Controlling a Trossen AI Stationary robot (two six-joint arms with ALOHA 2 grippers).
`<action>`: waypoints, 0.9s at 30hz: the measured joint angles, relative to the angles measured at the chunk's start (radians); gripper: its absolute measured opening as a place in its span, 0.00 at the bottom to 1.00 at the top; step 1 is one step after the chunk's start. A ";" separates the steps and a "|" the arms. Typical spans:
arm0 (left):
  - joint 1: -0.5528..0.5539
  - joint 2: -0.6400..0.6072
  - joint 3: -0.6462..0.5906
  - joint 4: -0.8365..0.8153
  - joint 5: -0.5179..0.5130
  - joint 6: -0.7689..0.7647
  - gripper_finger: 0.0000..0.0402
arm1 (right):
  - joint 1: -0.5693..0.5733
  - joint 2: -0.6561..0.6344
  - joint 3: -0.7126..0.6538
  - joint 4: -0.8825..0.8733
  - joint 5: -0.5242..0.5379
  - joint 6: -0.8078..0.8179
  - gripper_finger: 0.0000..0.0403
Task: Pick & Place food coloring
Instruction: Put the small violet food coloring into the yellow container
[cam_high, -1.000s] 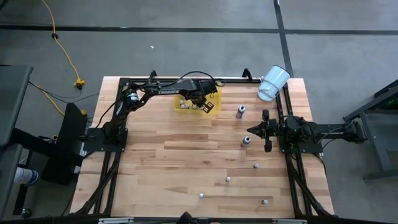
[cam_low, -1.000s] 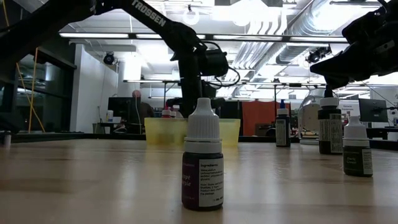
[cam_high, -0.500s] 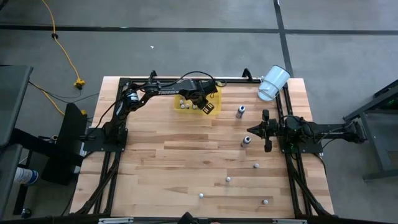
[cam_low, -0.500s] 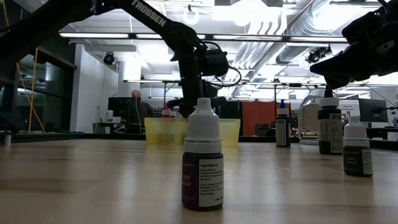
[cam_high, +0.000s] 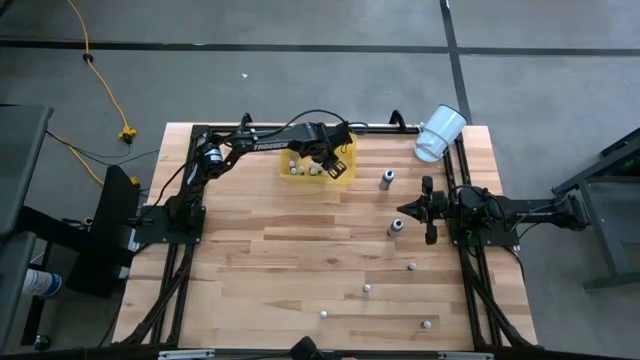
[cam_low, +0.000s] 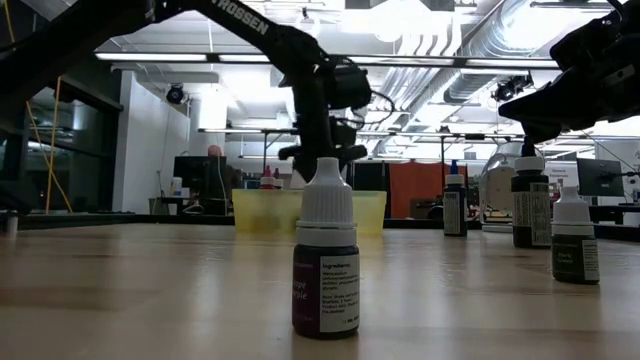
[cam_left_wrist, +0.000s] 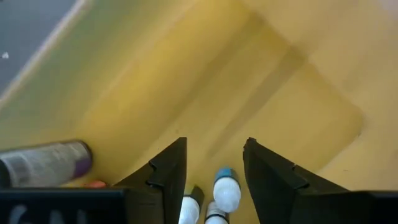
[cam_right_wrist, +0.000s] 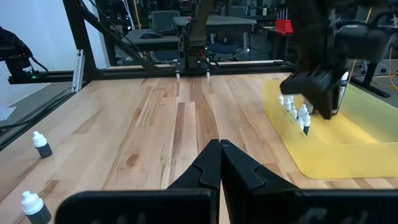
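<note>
The yellow tray (cam_high: 300, 172) sits at the table's far middle with several small food coloring bottles (cam_right_wrist: 296, 109) standing in it and one (cam_left_wrist: 43, 163) lying on its side. My left gripper (cam_high: 335, 158) hangs open just above the tray (cam_left_wrist: 280, 106). A blue-tipped bottle (cam_left_wrist: 226, 190) stands between its fingers, clear of both. More bottles stand loose on the table (cam_high: 386, 179) (cam_high: 397, 227) (cam_high: 367, 289). My right gripper (cam_right_wrist: 219, 155) rests shut at the right side (cam_high: 408, 208).
A white cup (cam_high: 440, 133) lies on its side at the far right corner. Loose bottles dot the table's right and near half (cam_high: 411, 266) (cam_high: 323, 313) (cam_high: 427, 324). One purple-labelled bottle (cam_low: 325, 260) stands close to the low camera. Black frame rails run along both sides.
My left gripper has opened and risen a little over the yellow tray, rolling slightly. The bottles in the tray stay where they were. My right arm has kept still.
</note>
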 joint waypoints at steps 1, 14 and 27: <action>0.000 0.000 0.016 -0.007 0.000 0.006 0.37 | 0.000 0.000 0.000 0.000 0.000 0.000 0.00; -0.067 -0.001 0.329 -0.216 0.013 0.037 0.37 | 0.000 0.000 0.000 0.000 0.000 0.000 0.00; -0.239 -0.038 0.466 -0.330 0.123 0.064 0.37 | 0.000 0.000 0.000 0.000 0.000 0.000 0.00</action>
